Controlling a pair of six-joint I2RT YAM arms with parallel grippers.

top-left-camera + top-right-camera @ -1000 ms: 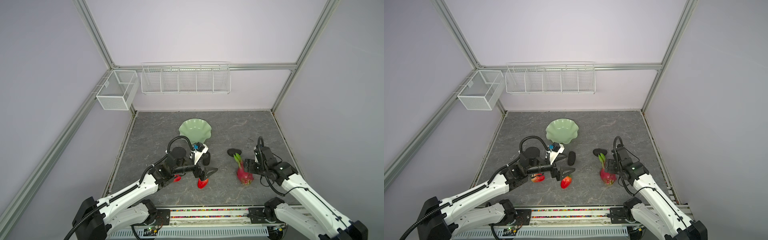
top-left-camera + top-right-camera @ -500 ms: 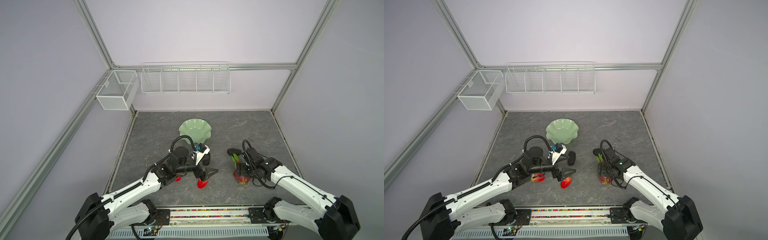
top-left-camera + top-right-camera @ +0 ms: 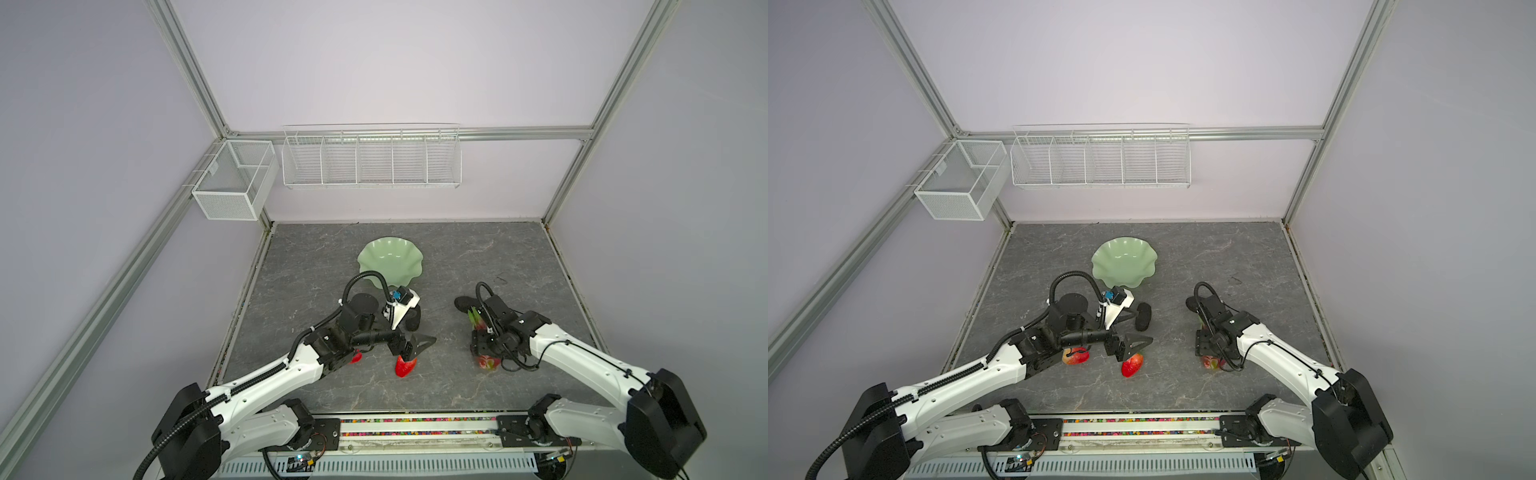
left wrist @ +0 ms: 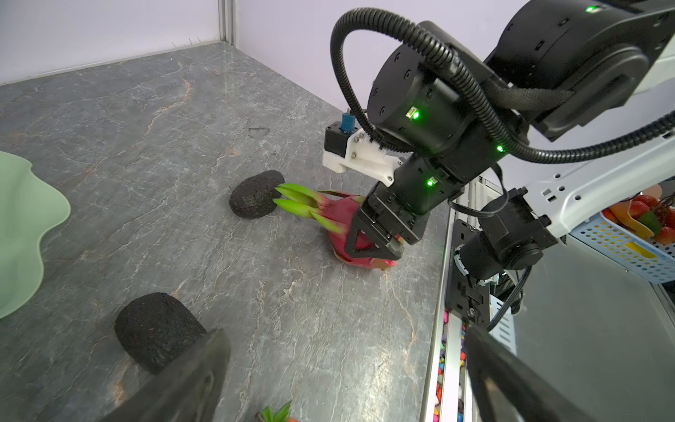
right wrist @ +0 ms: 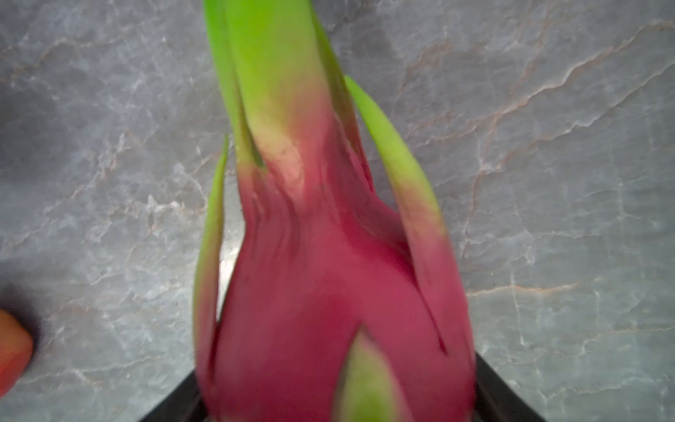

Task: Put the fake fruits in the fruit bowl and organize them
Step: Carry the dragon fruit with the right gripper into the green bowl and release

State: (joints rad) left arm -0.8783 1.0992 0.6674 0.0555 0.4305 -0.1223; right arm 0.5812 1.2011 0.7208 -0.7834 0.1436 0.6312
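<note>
**Right claw on the dragon fruit, fruit bowl empty**

All five fruits lie on the grey marbled table (image 3: pixel 311 266), so nothing is placed yet.

Farthest left, the first strawberry (image 3: pixel 1075 356) sits half hidden under the left arm. Just right of it, the left claw (image 3: pixel 411 351) hangs spread wide and empty directly above the second strawberry (image 3: pixel 405 368), a glossy red cone. This is most likely the set-up for a pick, with the jaws wide enough to straddle its broad shoulder.

Beyond that claw lies the left avocado (image 3: pixel 413 318), a matt black, coarse, pebbled oval with a blunt end.

The fruit bowl (image 3: pixel 390 259) stands farther back near the middle. It is shallow, smooth and pale green with a scalloped rim.

To its right, the right avocado (image 4: pixel 255 195) touches or nearly touches the green tips of the dragon fruit (image 4: pixel 343 226), which lies on its side with those tips pointing away.

The right claw (image 4: pixel 372 248) is partly closed across the plump magenta body, its jaws against both flanks. That seems a sensible hold, since the body looks firm and ribbed while the leafy tips are thin and tapered. The rounded, waxy skin could slip on lifting.
</note>
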